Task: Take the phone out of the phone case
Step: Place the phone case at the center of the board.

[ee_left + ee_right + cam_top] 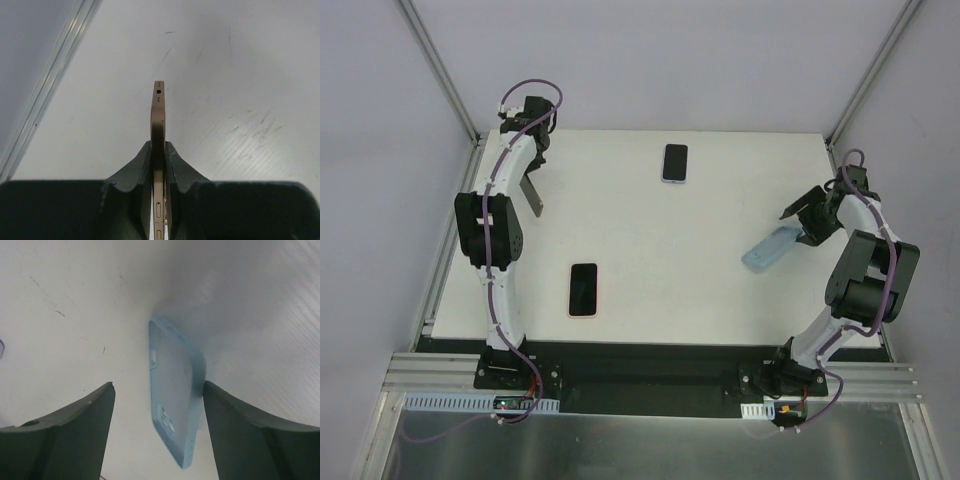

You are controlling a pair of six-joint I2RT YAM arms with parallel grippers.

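The gold phone [158,107] stands edge-on between the fingers of my left gripper [159,142], which is shut on it. It is out of its case. In the top view this phone [529,193] hangs above the far left of the table, under the left gripper [525,178]. The light blue phone case [175,390] is empty and sits tilted between the spread fingers of my right gripper [158,385]. One long edge of the case rests against the right finger [240,430], and the left finger stands well clear of it. From above, the case [770,246] slants down to the left of the right gripper [802,225].
Two other phones lie flat on the white table [720,290]: one in a pale case at the far middle [675,162] and one with a pink rim at the near left [583,289]. Metal frame rails [448,250] border the table's edges.
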